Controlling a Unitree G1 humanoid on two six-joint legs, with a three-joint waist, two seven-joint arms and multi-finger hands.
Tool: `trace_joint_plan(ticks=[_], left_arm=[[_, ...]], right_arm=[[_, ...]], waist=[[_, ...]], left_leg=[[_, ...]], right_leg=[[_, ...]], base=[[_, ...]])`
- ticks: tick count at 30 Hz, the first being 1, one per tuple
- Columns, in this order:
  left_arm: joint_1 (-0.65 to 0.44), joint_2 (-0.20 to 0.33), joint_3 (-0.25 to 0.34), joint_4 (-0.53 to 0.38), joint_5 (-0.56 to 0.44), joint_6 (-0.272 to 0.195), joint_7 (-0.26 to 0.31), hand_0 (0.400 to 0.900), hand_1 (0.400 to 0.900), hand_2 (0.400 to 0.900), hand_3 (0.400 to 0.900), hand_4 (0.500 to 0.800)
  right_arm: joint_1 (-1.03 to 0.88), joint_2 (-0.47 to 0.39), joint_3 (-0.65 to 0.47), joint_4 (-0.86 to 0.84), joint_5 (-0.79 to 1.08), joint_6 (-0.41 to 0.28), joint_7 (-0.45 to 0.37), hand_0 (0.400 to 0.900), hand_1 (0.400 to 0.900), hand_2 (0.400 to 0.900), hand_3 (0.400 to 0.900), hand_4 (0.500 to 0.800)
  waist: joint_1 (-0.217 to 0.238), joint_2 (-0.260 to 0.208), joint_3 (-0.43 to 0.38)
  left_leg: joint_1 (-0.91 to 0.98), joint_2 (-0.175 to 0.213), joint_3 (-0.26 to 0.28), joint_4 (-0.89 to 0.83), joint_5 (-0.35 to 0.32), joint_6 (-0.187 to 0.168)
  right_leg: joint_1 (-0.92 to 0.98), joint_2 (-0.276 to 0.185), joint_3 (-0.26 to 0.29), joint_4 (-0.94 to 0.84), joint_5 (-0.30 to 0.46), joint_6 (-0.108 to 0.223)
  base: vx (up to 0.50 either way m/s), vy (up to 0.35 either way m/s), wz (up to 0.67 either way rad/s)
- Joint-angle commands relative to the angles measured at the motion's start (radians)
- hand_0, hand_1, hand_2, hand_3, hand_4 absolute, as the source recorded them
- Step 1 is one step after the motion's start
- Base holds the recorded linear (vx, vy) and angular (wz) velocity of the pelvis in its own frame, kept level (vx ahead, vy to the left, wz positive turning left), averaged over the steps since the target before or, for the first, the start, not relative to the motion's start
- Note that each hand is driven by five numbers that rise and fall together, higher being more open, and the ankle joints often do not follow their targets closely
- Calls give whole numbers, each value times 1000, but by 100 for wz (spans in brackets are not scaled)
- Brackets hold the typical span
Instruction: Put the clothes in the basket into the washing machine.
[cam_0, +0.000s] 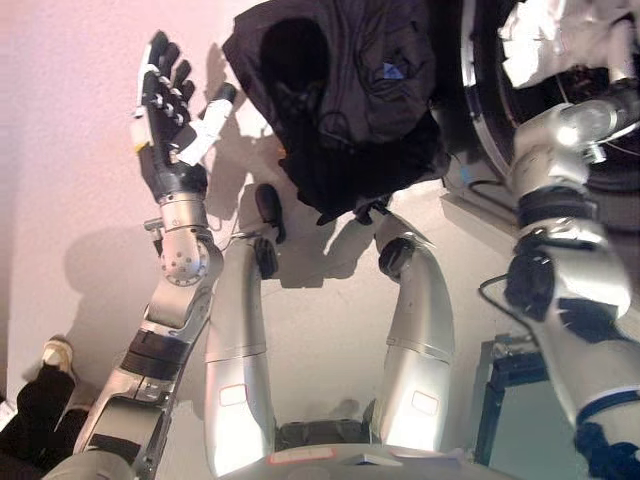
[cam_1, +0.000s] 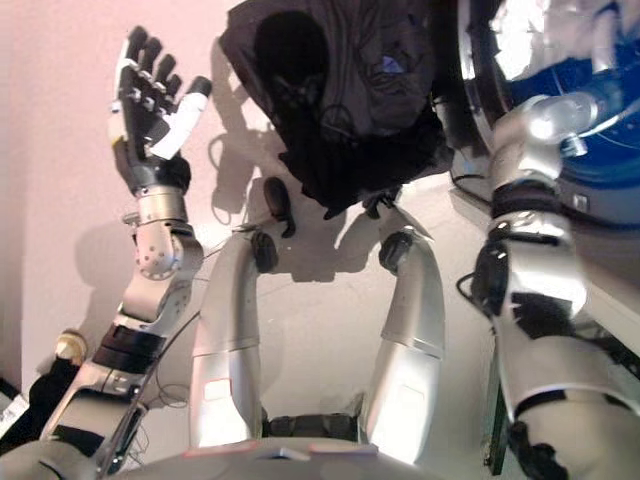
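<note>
A heap of black clothes (cam_0: 340, 100) fills the top middle of both eye views; no basket rim shows around it. To its right is the washing machine's round opening (cam_0: 478, 120), with a white cloth (cam_0: 560, 35) inside the drum. My left hand (cam_0: 165, 105) is raised at the upper left, fingers straight and spread, holding nothing, left of the black clothes and apart from them. My right arm (cam_0: 560, 140) reaches up into the machine's opening, and its hand is hidden at the drum's edge.
A person's shoe (cam_0: 55, 352) and dark trouser leg (cam_0: 40, 410) show at the lower left. A dark box with a glassy face (cam_0: 510, 400) stands at the lower right. Pale floor lies between the clothes and me.
</note>
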Motion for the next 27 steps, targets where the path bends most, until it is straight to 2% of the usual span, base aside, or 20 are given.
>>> trace_joint_plan(ticks=[1, 4, 11, 16, 20, 21, 22, 23, 27], left_arm=[[66, -21, -49, -103, 14, -83, -35, 900, 900, 900, 900, 800], [52, -24, -71, -83, -3, -78, -47, 900, 900, 900, 900, 800], [30, -48, -60, -49, 1, -82, -25, 900, 900, 900, 900, 800], [30, -68, -51, -15, 3, -76, -16, 900, 900, 900, 900, 800], [45, -104, -28, 40, 3, -53, -20, 900, 900, 900, 900, 800], [52, -103, -26, 43, 3, -54, -22, 900, 900, 900, 900, 800], [68, -136, -22, 111, -8, -36, -32, 900, 900, 900, 900, 800], [83, -151, -17, 134, -15, -32, -40, 900, 900, 900, 900, 800], [164, -207, 6, 339, -85, 5, -118, 900, 900, 900, 900, 800]], right_arm=[[49, -184, 157, 55, 39, -37, 81, 900, 900, 900, 900, 800], [34, -201, 195, 108, 53, -29, 95, 900, 900, 900, 900, 800], [78, -107, 204, 70, -12, -49, 83, 900, 900, 900, 900, 800], [131, 29, 184, -23, -49, -60, 65, 900, 900, 900, 900, 800], [319, 221, 195, -295, -139, -76, 94, 900, 900, 900, 900, 800], [340, 232, 195, -318, -148, -69, 88, 900, 900, 900, 900, 800], [455, 315, 207, -426, -185, -73, 132, 900, 900, 900, 900, 800], [526, 356, 212, -478, -201, -71, 153, 900, 900, 900, 900, 800], [781, 421, 274, -548, -290, -18, 279, 900, 900, 900, 900, 800]], waist=[[9, 119, -254], [15, 128, -257], [-1, 128, -265], [-18, 118, -265], [-57, 93, -262], [-61, 90, -260], [-86, 75, -266], [-97, 67, -266], [-134, 23, -272]], left_leg=[[-81, -56, -58, -49, -31, 13], [-82, -57, -57, -48, -25, 11], [-48, -57, -43, -86, -9, 4], [53, -44, -23, -187, 1, 11], [179, -41, -11, -280, 11, 17], [195, -43, -10, -291, 15, 17], [266, -41, -1, -327, 11, 19], [323, -40, 3, -361, 13, 17], [600, -27, 28, -494, 20, 7]], right_leg=[[-208, -3, -25, 165, -154, 115], [-214, -5, -17, 169, -149, 115], [-175, 4, -21, 130, -120, 128], [-74, 11, -50, 39, -84, 154], [43, 19, -61, -31, -55, 172], [58, 21, -62, -39, -52, 174], [123, 23, -62, -79, -33, 186], [171, 24, -61, -107, -20, 194], [420, 35, -76, -237, 17, 217]], base=[[0, 0, 0], [0, 0, 0], [-2, 3, 0], [-19, 75, -15], [28, 74, -18], [108, 82, -23], [130, 80, -23], [202, 91, -30], [215, 63, -25]])
